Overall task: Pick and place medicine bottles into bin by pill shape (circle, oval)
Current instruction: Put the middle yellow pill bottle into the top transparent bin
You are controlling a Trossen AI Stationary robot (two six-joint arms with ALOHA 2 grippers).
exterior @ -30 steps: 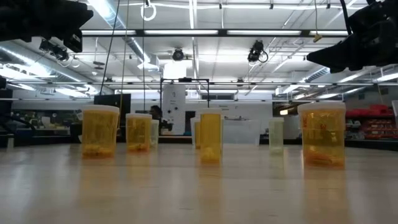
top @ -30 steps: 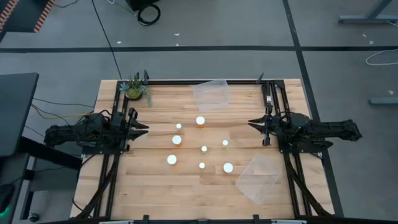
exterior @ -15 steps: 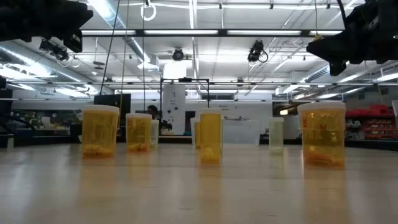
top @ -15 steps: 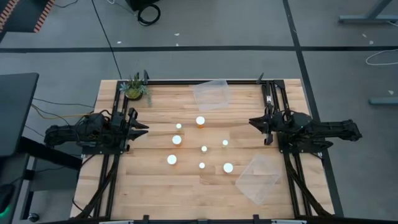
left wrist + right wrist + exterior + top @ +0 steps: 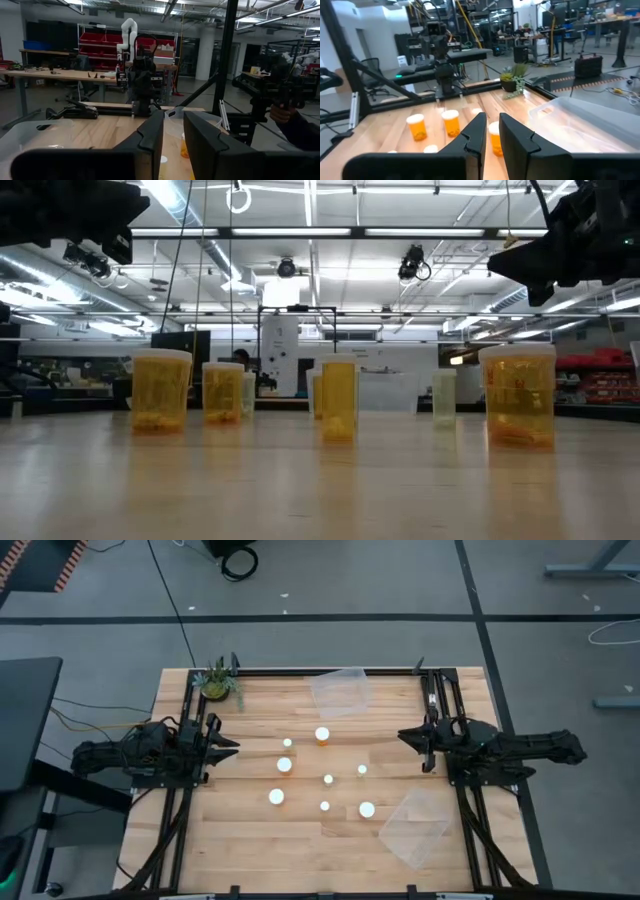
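Several orange medicine bottles with white caps stand upright on their bases mid-table, among them one [image 5: 322, 734], one [image 5: 276, 796] and one [image 5: 367, 808]; in the low view they form a row [image 5: 338, 400]. My left gripper [image 5: 234, 745] hangs level above the table's left side, open, with nothing between its fingers [image 5: 174, 120]. My right gripper [image 5: 403, 736] hangs level above the right side, partly open and holding nothing [image 5: 492, 120]. Both point at the bottles from a distance.
A clear bin [image 5: 340, 690] sits at the far edge, and a second clear bin [image 5: 413, 825] at the near right. A small potted plant [image 5: 216, 680] stands at the far left corner. A person's hand [image 5: 282, 112] shows beyond the table.
My right gripper has rolled a little about the line it points along, staying over the table's right side. The bottles have not moved.
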